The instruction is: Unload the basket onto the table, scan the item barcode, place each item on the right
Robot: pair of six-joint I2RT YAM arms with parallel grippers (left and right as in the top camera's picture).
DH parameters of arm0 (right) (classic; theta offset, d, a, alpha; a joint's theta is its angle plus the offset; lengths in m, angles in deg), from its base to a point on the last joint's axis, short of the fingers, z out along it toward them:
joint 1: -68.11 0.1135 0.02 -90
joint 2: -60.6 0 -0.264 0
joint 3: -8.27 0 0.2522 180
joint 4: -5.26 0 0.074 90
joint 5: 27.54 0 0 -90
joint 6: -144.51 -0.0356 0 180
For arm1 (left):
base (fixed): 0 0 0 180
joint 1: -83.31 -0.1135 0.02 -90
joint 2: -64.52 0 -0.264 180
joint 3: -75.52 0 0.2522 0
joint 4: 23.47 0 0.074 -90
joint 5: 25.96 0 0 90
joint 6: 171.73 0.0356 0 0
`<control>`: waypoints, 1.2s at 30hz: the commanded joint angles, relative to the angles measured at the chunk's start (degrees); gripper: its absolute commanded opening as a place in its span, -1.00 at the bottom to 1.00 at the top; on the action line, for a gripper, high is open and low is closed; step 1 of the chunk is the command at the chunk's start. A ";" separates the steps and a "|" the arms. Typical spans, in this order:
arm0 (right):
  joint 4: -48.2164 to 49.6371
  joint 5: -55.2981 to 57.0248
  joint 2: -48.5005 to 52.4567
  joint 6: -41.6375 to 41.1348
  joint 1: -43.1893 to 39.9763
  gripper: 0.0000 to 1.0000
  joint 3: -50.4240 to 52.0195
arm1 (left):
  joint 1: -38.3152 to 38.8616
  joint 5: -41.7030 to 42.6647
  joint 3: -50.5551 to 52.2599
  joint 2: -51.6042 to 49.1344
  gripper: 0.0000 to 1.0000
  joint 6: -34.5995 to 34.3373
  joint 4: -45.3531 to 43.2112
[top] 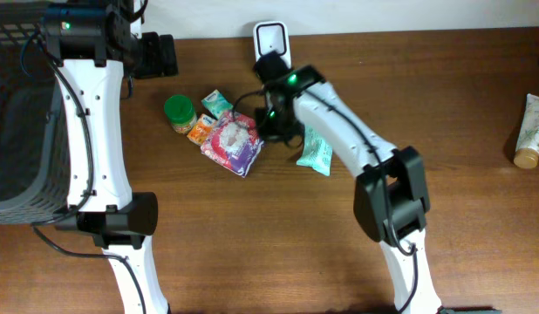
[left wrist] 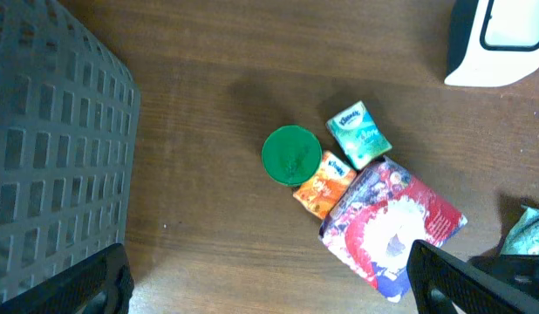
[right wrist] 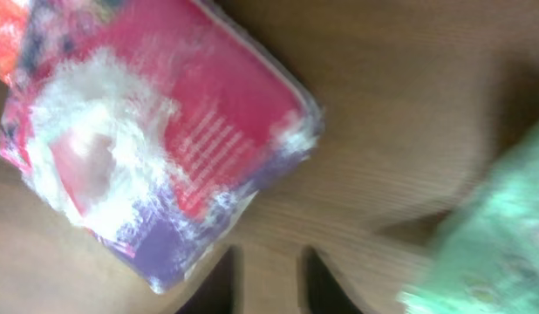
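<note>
A red, white and purple packet [top: 234, 141] [left wrist: 393, 222] [right wrist: 156, 131] lies flat in a cluster of items on the wooden table. My right gripper [top: 271, 122] [right wrist: 271, 283] hovers just right of it, jaws slightly open with only bare wood between them. A mint green packet [top: 317, 150] [right wrist: 487, 235] lies on its other side. The white barcode scanner [top: 271, 39] [left wrist: 501, 39] stands at the table's far edge. My left gripper [top: 156, 54] [left wrist: 274, 292] is wide open and empty, high over the table's left part.
A green-lidded jar [top: 178, 109] [left wrist: 291, 155], an orange packet [top: 200, 131] [left wrist: 324, 186] and a teal tissue pack [top: 216, 104] [left wrist: 359, 133] are at the red packet's left side. A grey basket [top: 21, 131] [left wrist: 51, 148] fills the left. A cream tube [top: 530, 131] lies far right.
</note>
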 commanded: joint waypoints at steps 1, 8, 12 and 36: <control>-5.25 1.55 -0.42 0.79 -4.13 0.08 -6.38 | -0.35 -0.46 -0.66 0.63 0.98 0.31 0.04; -14.58 1.31 -0.37 7.28 -16.90 0.97 -6.88 | -0.35 -0.46 -0.66 0.63 0.99 0.31 0.04; -19.21 -0.59 -0.26 16.26 -21.75 0.97 -2.05 | -0.35 -0.46 -0.66 0.63 0.98 0.31 0.04; 19.02 -33.05 -0.11 13.35 -25.35 -0.42 33.09 | 0.07 -0.46 -0.66 0.63 0.98 0.31 0.04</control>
